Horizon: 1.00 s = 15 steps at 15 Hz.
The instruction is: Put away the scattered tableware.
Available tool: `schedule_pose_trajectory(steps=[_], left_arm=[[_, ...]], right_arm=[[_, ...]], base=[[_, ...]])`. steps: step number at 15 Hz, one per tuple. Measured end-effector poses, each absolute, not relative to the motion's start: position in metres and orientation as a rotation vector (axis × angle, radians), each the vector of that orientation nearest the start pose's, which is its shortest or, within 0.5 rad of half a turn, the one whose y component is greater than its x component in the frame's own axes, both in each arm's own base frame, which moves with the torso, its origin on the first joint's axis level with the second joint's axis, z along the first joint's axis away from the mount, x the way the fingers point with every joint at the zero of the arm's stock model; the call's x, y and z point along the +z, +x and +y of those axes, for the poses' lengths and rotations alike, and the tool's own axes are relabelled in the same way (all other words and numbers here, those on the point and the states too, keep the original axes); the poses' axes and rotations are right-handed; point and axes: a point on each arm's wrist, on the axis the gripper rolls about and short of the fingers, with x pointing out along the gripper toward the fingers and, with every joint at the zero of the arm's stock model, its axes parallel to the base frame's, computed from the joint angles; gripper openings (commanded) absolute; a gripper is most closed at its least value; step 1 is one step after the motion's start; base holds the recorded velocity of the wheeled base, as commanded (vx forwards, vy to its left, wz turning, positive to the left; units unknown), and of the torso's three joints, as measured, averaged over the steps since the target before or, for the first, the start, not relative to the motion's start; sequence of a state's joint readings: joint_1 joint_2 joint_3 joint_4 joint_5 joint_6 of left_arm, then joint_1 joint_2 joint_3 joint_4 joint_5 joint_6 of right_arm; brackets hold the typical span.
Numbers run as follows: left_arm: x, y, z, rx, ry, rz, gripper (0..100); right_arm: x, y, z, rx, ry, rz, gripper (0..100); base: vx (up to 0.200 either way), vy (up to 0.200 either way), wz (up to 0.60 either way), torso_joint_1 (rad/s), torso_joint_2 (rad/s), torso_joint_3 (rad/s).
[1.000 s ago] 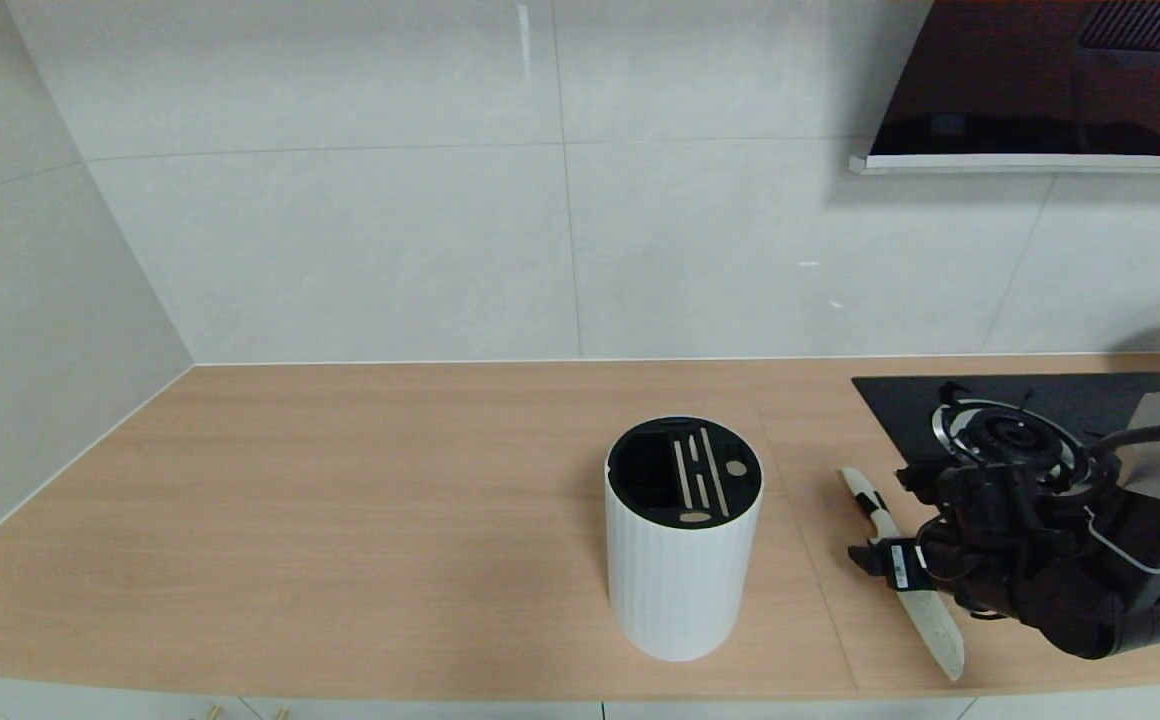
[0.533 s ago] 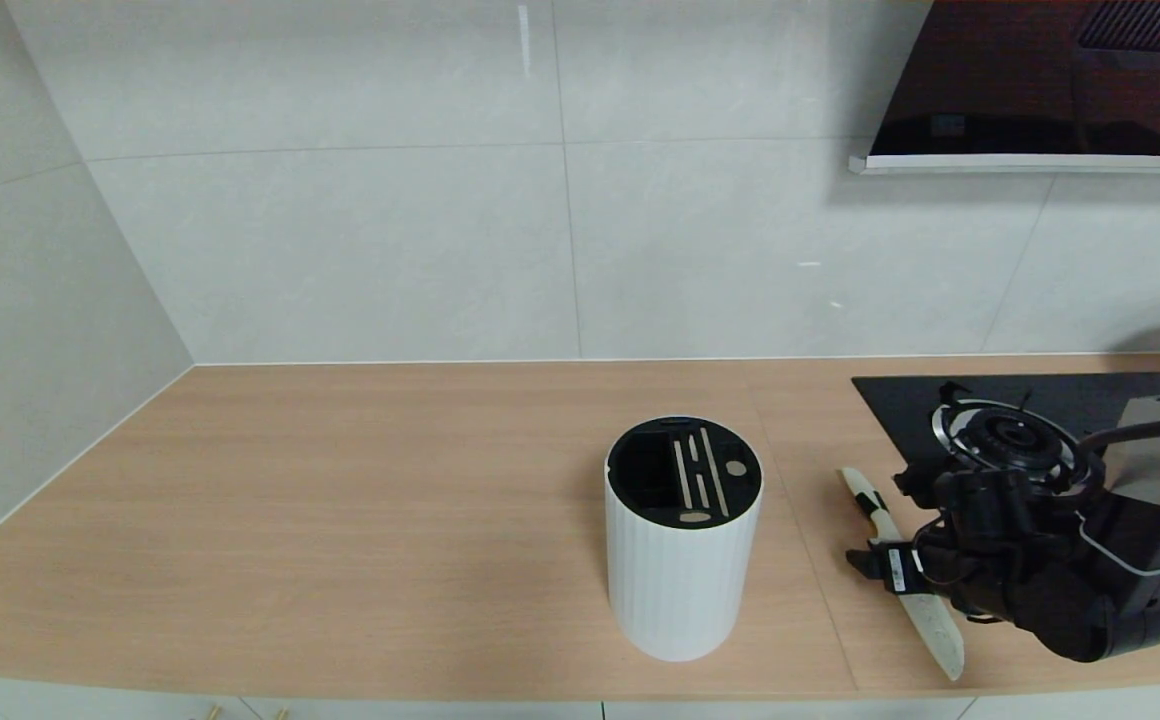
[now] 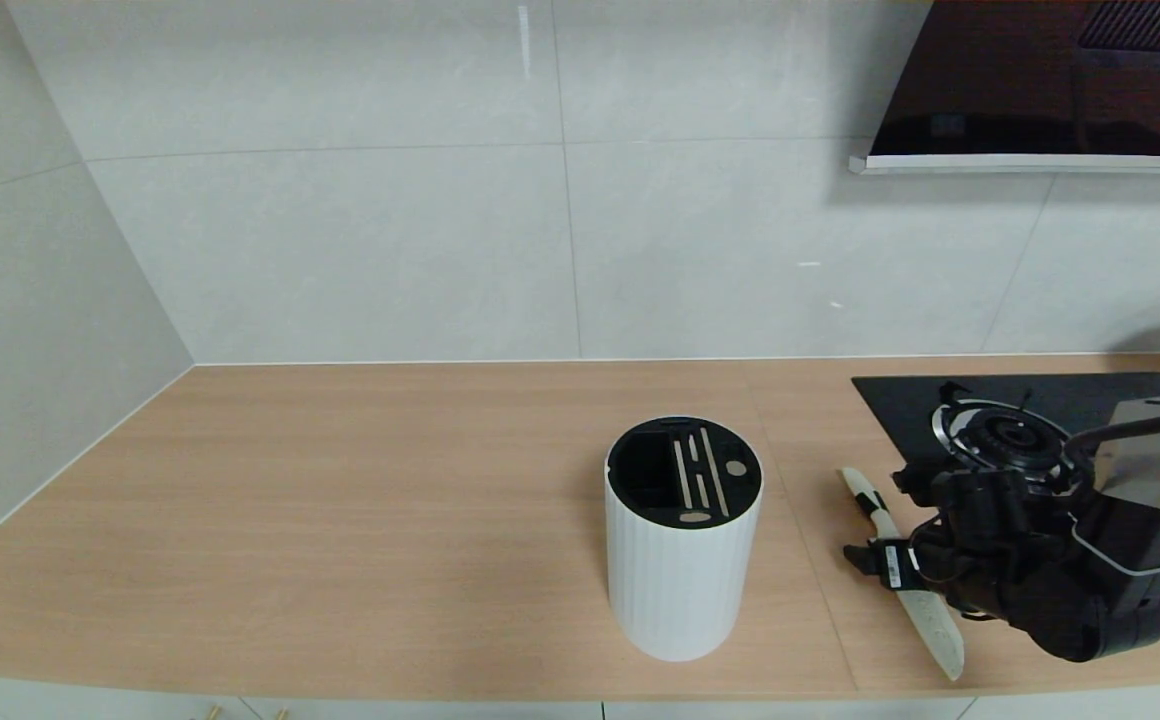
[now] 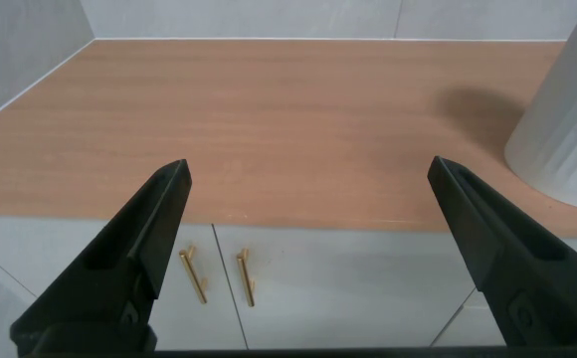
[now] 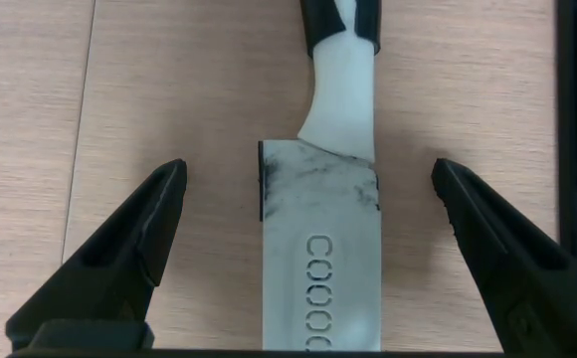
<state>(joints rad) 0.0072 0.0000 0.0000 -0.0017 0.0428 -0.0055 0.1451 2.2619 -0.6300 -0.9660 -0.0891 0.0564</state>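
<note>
Pale wood-grain tabletop [image 3: 340, 500], running the length of the tiled wall. Black glass cooktop with a ringed gas burner [image 3: 1005, 432] set in at the robot's right. Tall white ribbed cylindrical holder with a black slotted top [image 3: 682, 570] upright near the front edge. White marbled knife with a black-and-white handle [image 3: 932, 622] lies flat between holder and cooktop, handle toward the wall, tip toward the front edge.

Right gripper [image 5: 306, 184]: jaws wide open, holding nothing, straddling the knife about where blade meets handle, clear of it on both sides. Left gripper [image 4: 306, 169]: jaws spread wide, empty, off the front edge, well apart from the knife.

Step in hand, as I read it: grasping the knife. Best to shift toward the handle before closing, since the flat blade is thin and likely slippery; come down square and centred.

Holder top: several narrow slots plus one larger open compartment. Nothing protrudes from any; the insides are too dark to judge.
</note>
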Motion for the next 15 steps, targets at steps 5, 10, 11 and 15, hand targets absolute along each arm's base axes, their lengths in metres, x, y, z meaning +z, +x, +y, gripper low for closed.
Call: schedule_pose_trajectory(steps=[5, 10, 11, 15], left_arm=[[0.0756, -0.0228, 0.0008, 0.050, -0.006, -0.001, 100], [0.0756, -0.0228, 0.0008, 0.050, -0.006, -0.001, 100], [0.0756, -0.0228, 0.0008, 0.050, -0.005, -0.001, 100], [0.0757, -0.0228, 0.0008, 0.049, 0.013, -0.001, 100]], right_arm=[[-0.0157, 0.3341, 0.0466, 0.027, -0.030, 0.665, 0], [-0.0172, 0.3337, 0.0466, 0.024, -0.033, 0.671, 0], [-0.0172, 0.3335, 0.0465, 0.021, -0.034, 0.672, 0], [-0.0115, 0.3323, 0.0452, -0.001, -0.044, 0.639, 0]], base=[[0.000, 0.000, 0.00, 0.000, 0.00, 0.000], [0.000, 0.000, 0.00, 0.000, 0.00, 0.000], [0.000, 0.000, 0.00, 0.000, 0.00, 0.000], [0.000, 0.000, 0.00, 0.000, 0.00, 0.000]])
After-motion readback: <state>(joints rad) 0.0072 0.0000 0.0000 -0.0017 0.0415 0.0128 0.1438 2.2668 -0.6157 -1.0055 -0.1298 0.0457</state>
